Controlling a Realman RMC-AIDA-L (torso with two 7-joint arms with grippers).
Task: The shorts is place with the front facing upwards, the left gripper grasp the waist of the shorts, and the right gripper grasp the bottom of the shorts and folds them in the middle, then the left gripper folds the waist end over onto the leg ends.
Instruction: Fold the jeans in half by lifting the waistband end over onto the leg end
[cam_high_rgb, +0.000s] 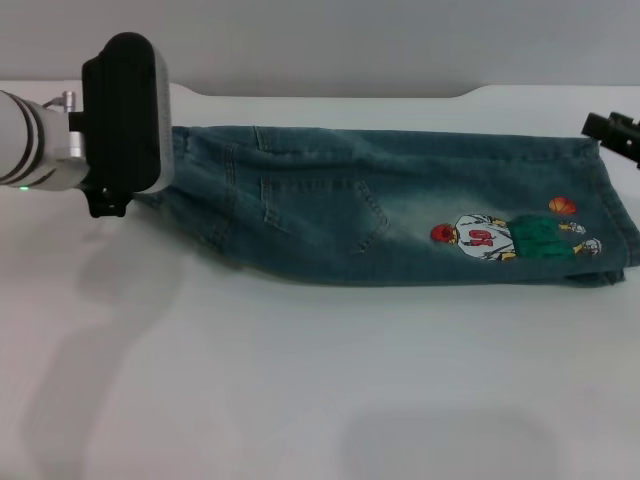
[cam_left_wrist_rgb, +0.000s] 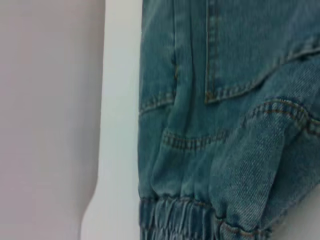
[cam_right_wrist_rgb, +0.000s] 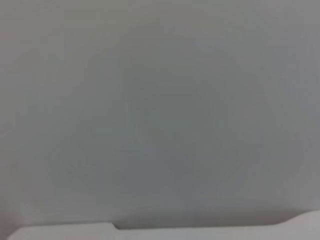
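Denim shorts (cam_high_rgb: 400, 215) of faded blue-green, already halved lengthwise on the white surface (cam_high_rgb: 300, 380), are best gripped squarely at the ruched waist (cam_left_wrist_rgb: 195, 217) beneath the black left tool (cam_high_rgb: 125, 120), whose opening cannot be told, while the right tool (cam_high_rgb: 615, 130) is kept at the hems.

Bare table (cam_high_rgb: 300, 380) lies open before the shorts (cam_high_rgb: 400, 210)

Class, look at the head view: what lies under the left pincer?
Under the left pincer lies the waist of the shorts on the white table. Its fingers are covered by its own body.
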